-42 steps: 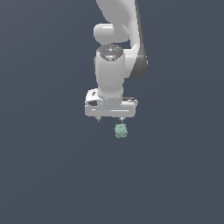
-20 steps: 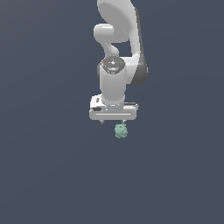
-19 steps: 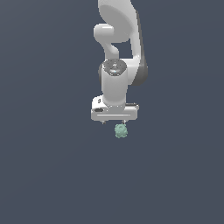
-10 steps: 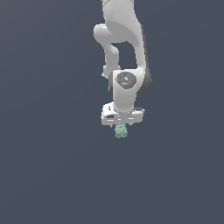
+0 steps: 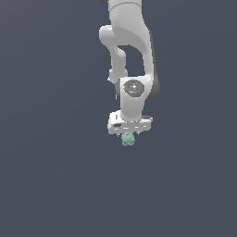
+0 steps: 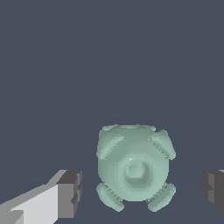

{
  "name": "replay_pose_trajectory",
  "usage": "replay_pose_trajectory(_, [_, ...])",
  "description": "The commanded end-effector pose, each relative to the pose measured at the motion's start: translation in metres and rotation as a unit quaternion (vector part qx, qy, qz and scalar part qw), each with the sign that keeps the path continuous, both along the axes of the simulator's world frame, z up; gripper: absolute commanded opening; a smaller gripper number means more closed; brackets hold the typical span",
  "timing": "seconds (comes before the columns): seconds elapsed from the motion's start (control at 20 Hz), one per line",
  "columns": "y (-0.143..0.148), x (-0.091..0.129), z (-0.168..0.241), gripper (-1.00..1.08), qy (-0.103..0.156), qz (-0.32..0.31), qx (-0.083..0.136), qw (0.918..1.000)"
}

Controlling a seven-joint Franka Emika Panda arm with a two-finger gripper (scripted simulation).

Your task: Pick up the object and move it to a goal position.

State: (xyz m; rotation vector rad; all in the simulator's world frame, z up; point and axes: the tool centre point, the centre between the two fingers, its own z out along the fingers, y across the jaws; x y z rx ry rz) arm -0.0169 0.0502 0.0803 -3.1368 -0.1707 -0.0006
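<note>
object (image 6: 134, 169): pale mint green, with darker green shading in the ridged grooves of its knobs
gripper (image 6: 141, 189): white body, dark grey finger pads (image 6: 70, 194)
arm (image 5: 131, 55): glossy white, grey joint cap
background: plain dark slate blue-grey

No readable text, labels, brands, numbers or signs in either view.

White arm (image 5: 127, 41) folded downward, pincer (image 5: 129, 134) pointing down, fingers (image 6: 70, 193) spread apart
</note>
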Motion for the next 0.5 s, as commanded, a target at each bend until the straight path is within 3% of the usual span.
replay_pose_trajectory(0.0, [0.000,-0.001,-0.011,1.00,0.000,0.000,0.000,1.0000])
replay_pose_trajectory(0.45, [0.001,-0.001,-0.040,1.00,0.000,0.001,0.000,1.0000])
